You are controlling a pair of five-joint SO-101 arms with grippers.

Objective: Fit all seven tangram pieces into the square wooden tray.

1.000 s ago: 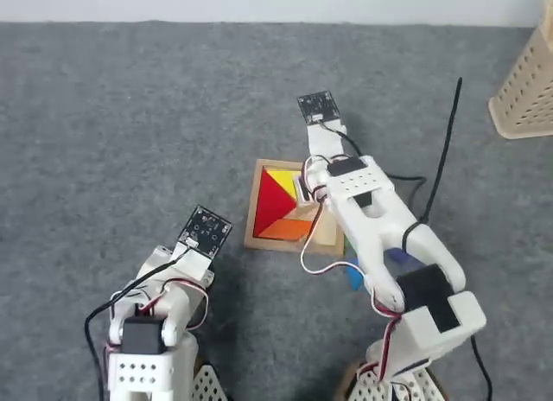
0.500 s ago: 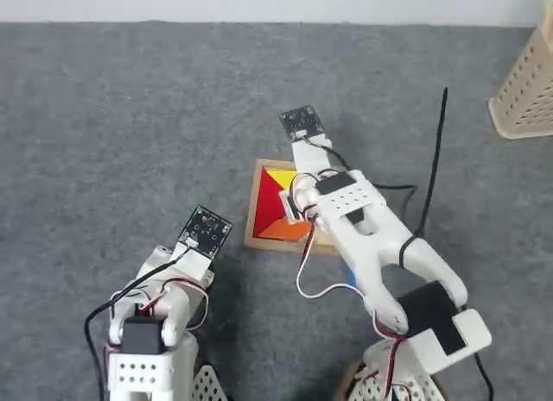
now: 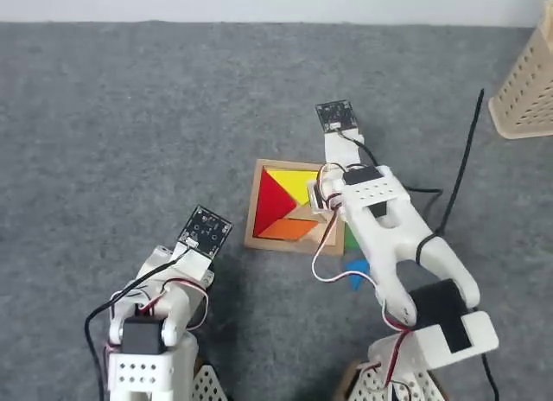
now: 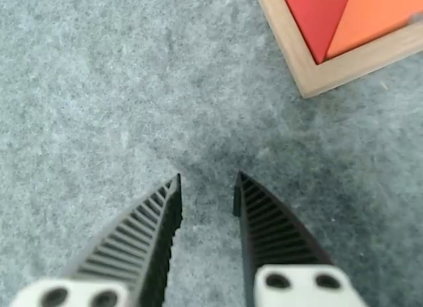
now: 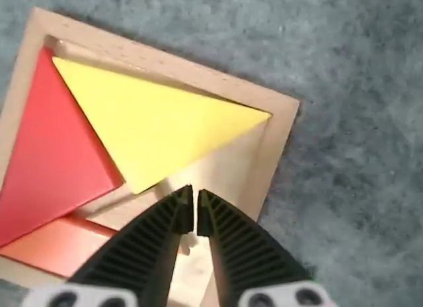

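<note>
Right arm (image 3: 389,237) stretches forward from the near edge of the table, with its wrist over the right part of the square wooden tray (image 3: 252,213). Right gripper (image 5: 192,200) points down over the bare tray floor, just off the lower tip of the yellow triangle (image 5: 158,131). Its fingers are pressed nearly together with only a thin slit between the tips, and nothing is held. Can't tell whether the tips touch the tray floor.

Left arm (image 3: 160,297) is folded back at the near left, well apart from the tray. Left gripper (image 4: 206,184) hangs over the grey carpet (image 3: 130,116) with its fingers a little apart and empty. One tray corner lies ahead of it.

The tray sits mid-table on the carpet. The red triangle (image 3: 272,202) fills the left side and the yellow triangle lies along the far edge, the two meeting along a slanted edge. The orange piece (image 3: 285,231) lies flat along the near edge, touching the red one. The right part of the tray floor shows bare wood.

Green piece (image 3: 352,239) lies on the carpet just beside the tray's right rim, partly under the right arm. Blue piece (image 3: 355,274) lies on the carpet nearer the arm's base.
</note>
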